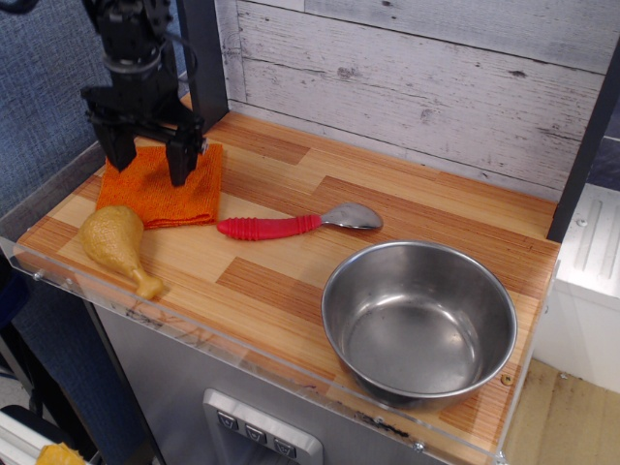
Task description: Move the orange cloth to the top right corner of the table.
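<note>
The orange cloth (170, 194) lies folded at the back left of the wood-plank table (291, 281). My black gripper (150, 167) hangs right over the cloth with its two fingers spread wide, open and empty. The right fingertip (179, 174) is just above the cloth or touching it; I cannot tell which. The gripper hides the cloth's back edge.
A tan toy drumstick (116, 242) lies in front of the cloth. A spoon with a red handle (291, 224) lies mid-table. A large steel bowl (418, 320) stands at the front right. A dark post (201, 58) rises behind the cloth. A plank wall backs the table.
</note>
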Motion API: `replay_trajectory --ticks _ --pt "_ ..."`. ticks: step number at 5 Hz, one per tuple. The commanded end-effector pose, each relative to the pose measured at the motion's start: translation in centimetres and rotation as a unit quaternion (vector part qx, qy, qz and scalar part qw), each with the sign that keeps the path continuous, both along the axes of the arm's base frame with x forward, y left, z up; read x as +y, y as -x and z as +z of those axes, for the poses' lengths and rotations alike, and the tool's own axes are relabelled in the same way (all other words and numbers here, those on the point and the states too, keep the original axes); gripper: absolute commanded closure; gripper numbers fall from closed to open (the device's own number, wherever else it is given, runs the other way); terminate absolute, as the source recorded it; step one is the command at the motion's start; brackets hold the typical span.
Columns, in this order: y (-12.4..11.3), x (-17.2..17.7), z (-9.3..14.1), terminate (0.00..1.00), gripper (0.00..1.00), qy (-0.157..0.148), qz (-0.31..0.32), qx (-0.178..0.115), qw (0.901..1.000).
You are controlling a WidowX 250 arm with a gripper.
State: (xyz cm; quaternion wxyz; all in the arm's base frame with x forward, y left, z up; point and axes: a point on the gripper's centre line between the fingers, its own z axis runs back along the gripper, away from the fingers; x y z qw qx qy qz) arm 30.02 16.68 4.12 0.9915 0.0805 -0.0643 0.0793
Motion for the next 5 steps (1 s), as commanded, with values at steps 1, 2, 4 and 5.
replay_trajectory --ticks 1,2,4,5 --pt "0.9 1.0 0.0 0.0 0.0 -0.023 -0.008 -0.012 0.9996" --pt "0.3 1.1 -1.0 0.0 0.0 -0.027 -0.01 -0.006 0.9996" --pt "-1.2 0.7 -2.8 0.0 0.0 -0.006 -0.021 0.0 0.9998" --pt "-2.1 -0.4 -3.3 0.0 0.0 0.01 -0.034 -0.004 0.9994"
